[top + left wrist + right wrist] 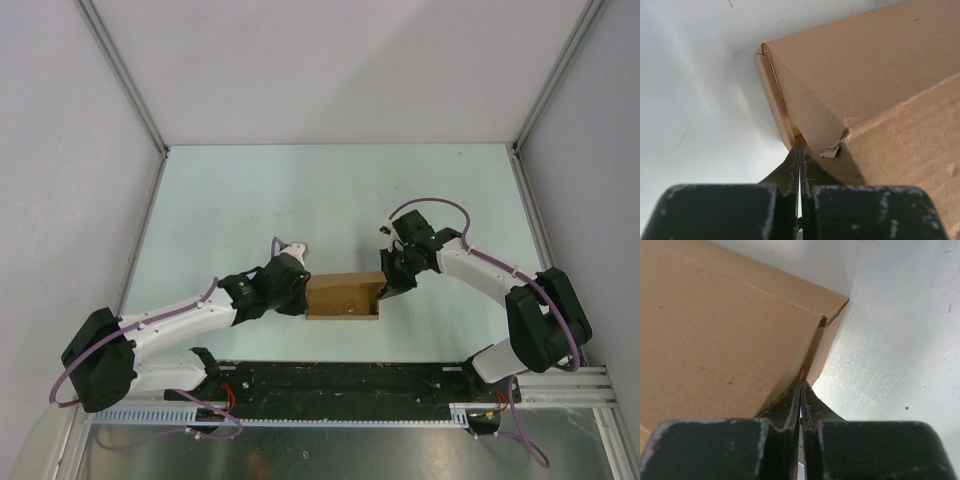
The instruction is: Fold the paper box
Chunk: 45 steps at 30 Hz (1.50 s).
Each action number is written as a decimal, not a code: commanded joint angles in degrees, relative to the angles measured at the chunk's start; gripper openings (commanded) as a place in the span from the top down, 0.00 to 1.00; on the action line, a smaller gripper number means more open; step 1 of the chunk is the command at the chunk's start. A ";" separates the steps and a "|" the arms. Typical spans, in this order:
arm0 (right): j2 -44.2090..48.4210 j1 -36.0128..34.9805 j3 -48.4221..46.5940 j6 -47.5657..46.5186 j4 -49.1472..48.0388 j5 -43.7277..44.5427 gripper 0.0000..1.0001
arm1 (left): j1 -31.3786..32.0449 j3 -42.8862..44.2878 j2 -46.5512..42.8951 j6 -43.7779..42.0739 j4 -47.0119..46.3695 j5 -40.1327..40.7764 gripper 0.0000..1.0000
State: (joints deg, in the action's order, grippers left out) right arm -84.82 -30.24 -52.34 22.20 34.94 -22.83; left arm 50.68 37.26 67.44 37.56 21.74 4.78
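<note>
Pale green table (250, 200), grey walls (340, 60), black base rail (340, 378).

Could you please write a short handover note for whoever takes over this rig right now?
Left gripper: shut, tips at the paper box's left end seam.
Right gripper: shut, tips at its right end seam.
Box: on the table, between the two grippers.
Done: body looks formed into a box.
Left: end flaps seem not fully tucked; check both ends.

There is one paper box (342, 297) on one table (300, 200). Two grippers flank it, one each side: the left gripper (303, 296) at its nine o'clock, the right gripper (384, 291) at its three o'clock.
</note>
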 commanded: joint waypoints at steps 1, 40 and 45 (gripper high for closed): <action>1.85 -1.31 -0.13 -3.12 -0.58 -7.05 0.95 | 1.27 -0.08 -0.73 0.85 -6.18 -2.14 1.00; 7.12 3.00 -0.31 -8.66 8.83 -3.36 0.87 | 1.27 -1.04 -1.35 0.50 -6.27 -2.31 1.00; 6.86 1.06 0.04 -8.92 9.62 -2.57 0.87 | 1.36 -1.22 -1.17 0.67 -6.35 -2.67 1.00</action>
State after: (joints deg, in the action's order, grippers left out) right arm -79.37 -27.62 -52.31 14.37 43.00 -25.98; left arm 51.53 36.36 66.96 37.56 17.21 3.20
